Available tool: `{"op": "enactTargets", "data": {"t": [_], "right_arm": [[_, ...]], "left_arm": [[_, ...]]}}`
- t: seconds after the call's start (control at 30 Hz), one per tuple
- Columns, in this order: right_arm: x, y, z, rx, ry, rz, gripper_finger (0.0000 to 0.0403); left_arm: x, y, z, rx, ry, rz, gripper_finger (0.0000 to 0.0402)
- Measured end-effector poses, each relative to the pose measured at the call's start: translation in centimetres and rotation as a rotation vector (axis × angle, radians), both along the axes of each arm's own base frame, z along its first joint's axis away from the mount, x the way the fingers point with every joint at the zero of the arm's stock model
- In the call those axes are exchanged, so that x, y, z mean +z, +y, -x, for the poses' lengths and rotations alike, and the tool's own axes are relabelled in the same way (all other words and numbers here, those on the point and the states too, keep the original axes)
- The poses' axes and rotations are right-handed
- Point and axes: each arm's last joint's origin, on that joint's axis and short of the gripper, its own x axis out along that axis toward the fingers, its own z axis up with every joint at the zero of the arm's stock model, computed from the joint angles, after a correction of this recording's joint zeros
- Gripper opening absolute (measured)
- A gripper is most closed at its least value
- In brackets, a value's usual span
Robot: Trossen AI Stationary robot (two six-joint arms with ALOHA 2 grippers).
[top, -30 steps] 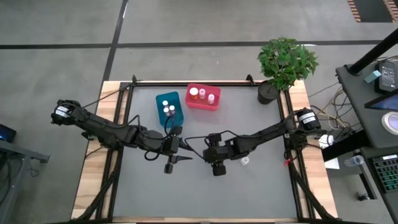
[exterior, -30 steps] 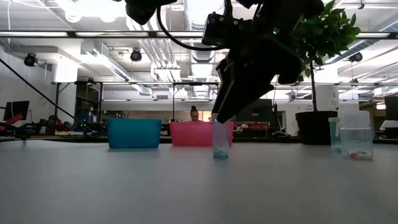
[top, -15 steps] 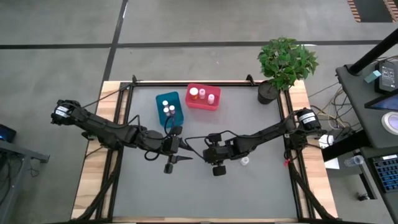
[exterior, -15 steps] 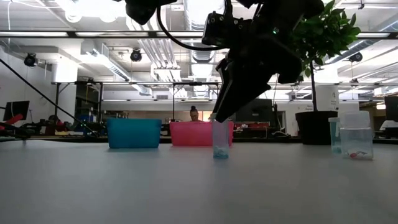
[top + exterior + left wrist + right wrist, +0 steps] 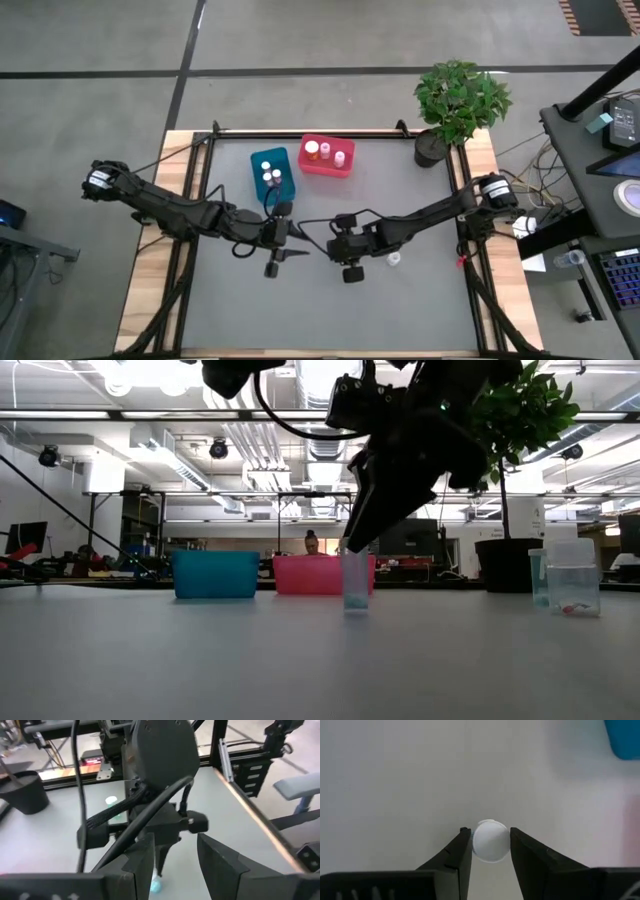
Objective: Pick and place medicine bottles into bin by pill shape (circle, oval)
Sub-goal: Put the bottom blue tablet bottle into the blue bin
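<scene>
While the left gripper (image 5: 287, 256) waits mid-table with its jaws parted and empty, the right gripper (image 5: 490, 842) points down over a white-capped bottle (image 5: 490, 841), its fingers (image 5: 461, 851) clenched on the cap. The bottle stands upright on the table (image 5: 420, 300), in front of the blue bin (image 5: 272, 172) and red bin (image 5: 327, 156), both holding bottles.
</scene>
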Motion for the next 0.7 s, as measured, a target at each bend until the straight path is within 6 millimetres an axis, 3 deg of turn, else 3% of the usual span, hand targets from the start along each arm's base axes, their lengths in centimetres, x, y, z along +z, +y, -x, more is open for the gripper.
{"op": "enactTargets", "data": {"t": [0.33,0.7], "right_arm": [[2.9,0.0,-0.4,0.015,-0.027,0.015,0.0111],[7.1,-2.1,-2.4,0.006,-0.125,0.039,0.0111]], "left_arm": [[1.4,0.8,1.4,0.013,-0.053,-0.142,0.0132],[1.3,2.9,5.3,0.088,-0.195,-0.257,0.0132]]}}
